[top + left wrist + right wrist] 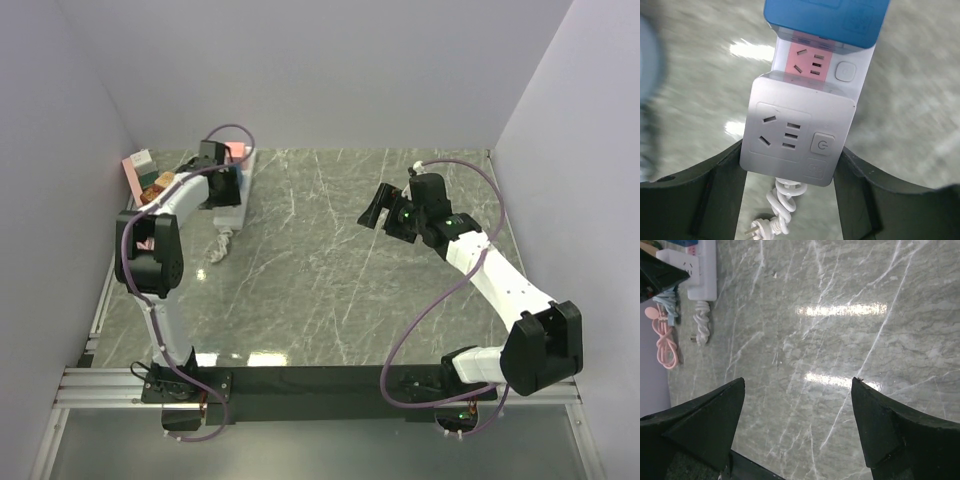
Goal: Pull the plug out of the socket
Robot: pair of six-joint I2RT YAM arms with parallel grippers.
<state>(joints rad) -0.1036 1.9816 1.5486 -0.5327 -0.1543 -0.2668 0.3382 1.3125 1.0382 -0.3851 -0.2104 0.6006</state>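
socket (807, 59): a long white power strip lying on the grey-green marbled counter (320, 290) at its far-left corner, close to the left wall. left-wrist view: a pink outlet panel with a rounded switch beside it; beyond the pink panel, a blue block (825, 17) sits on the strip and hides the rest of the row. plug (790, 135): a pale grey-white cube adapter with its own outlet face and a power button, seated on the strip's near end. left claw (790, 165): fairly wide, its two dark fingers (715, 200) standing one on each side of the plug with no gap visible, gripping it by the flanks. below the cube, the strip's short white cord (785, 200) lies twisted in a bundle on the counter, ending in bare metal prongs (752, 232). top view: the left arm (160, 250) reaches forward along the left wall, its claw over the socket; small boxes (140, 166) stand against the wall just beside it. right claw (381, 206): wide, holding nothing, raised above the right-centre of the counter and well apart from the socket. right-wrist view: both dark fingers spread to the frame's lower corners with marbled counter between them; the socket appears at upper left, with a coiled pink cable (652, 314) lying beside its cord.
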